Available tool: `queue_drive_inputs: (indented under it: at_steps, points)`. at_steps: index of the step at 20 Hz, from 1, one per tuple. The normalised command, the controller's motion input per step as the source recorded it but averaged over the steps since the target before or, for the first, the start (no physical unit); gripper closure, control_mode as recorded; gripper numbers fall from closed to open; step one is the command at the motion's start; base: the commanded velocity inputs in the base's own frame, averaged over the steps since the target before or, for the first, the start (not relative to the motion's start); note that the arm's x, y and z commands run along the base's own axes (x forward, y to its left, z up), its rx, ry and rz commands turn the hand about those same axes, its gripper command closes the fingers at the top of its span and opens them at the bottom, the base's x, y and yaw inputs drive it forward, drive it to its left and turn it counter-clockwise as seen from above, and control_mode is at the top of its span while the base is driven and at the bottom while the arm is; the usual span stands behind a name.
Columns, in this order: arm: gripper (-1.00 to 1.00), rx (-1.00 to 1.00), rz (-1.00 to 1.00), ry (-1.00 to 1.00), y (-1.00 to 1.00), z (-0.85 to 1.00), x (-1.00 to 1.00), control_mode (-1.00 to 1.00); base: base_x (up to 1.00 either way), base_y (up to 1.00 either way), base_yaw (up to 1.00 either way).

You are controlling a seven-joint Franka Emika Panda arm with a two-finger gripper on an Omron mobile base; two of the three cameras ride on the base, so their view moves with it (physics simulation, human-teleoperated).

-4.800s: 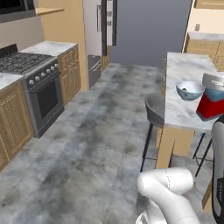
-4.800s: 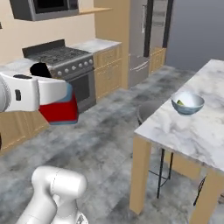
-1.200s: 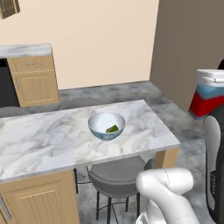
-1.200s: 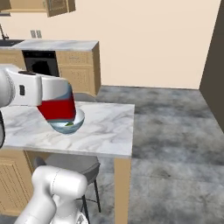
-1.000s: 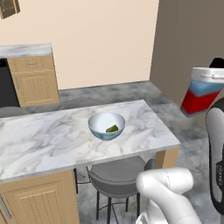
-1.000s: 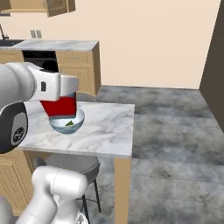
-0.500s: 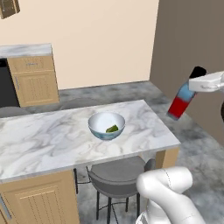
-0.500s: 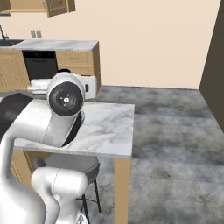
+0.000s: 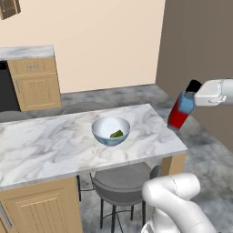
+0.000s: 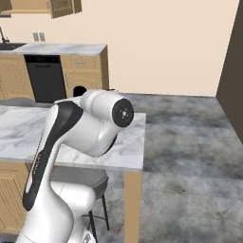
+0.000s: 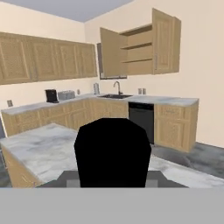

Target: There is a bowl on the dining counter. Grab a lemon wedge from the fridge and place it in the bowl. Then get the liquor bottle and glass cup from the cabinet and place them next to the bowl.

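Note:
The liquor bottle [image 9: 180, 110], red with a pale blue label and a black cap, hangs tilted by the right end of the dining counter [image 9: 54, 145]. My gripper [image 9: 196, 94] is shut on its neck, reaching in from the right. In the hand view the bottle's black cap [image 11: 113, 151] blocks the middle. The pale bowl [image 9: 110, 130] stands on the marble to the left of the bottle, with the green lemon wedge [image 9: 117, 134] inside. The wall cabinet [image 11: 140, 43] stands open far behind. The glass cup and the fridge are out of view.
A grey stool [image 9: 123, 182] is tucked under the counter's near side. My arm [image 10: 90, 128] covers the counter's end in the right base view. A black dishwasher [image 10: 45, 76] and a sink counter [image 11: 144, 99] lie along the far wall. Open floor [image 10: 190, 156] stretches right of the counter.
The arm has swung the bottle away from the base and out toward the counter's right end, bringing it nearer upright. In the right base view the arm now covers the bowl.

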Motion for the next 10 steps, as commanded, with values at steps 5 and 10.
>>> queue_drive_inputs:
  at_steps: [5, 10]
  points:
    - [1.0, -0.02, 0.23, 0.0, 0.0, -0.57, 0.52, -1.0, 0.0, 0.0, 0.0]
    - [1.0, -0.05, 0.23, 0.0, 0.0, -0.53, 0.52, -1.0, 0.0, 0.0, 0.0]
